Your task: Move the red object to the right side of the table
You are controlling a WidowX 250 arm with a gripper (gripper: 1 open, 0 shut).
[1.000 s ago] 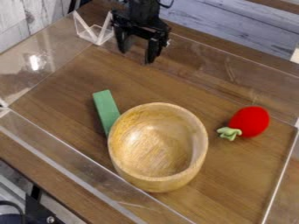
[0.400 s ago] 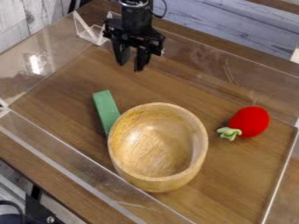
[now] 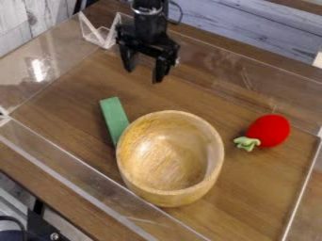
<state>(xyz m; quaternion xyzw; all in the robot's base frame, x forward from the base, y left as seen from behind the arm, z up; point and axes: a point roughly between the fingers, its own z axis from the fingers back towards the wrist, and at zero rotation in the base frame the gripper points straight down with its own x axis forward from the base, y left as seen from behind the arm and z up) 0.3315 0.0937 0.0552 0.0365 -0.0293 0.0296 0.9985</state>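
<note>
**Wooden Bowl Empty, Red Object at Right Edge**

Wood-grain surfaces dominate the scene. The table [image 3: 239, 94] is a brown wood-grain top, enclosed by clear plastic walls [image 3: 51, 179] that show glare and reflections along their edges.

Container status: the wooden bowl [image 3: 170, 155] sits near the centre of the table, toward the near side. It is round, pale, thick-rimmed and smooth, with visible grain rings on its inner surface. Nothing lies in it.

Task item: the red object [image 3: 266, 130] is a small round toy fruit with a matte red body and a green leafy stem pointing left toward the bowl. It rests on the tabletop at the right side, just beside the right wall, close to the bowl but not touching it.

Other items: a flat green block [image 3: 113, 119], narrow and rectangular, lies just left of the bowl.

Gripper status: the black gripper [image 3: 147, 68] points down over the far left part of the table, well apart from the red object. Its jaws are spread and grasp nothing.
</note>
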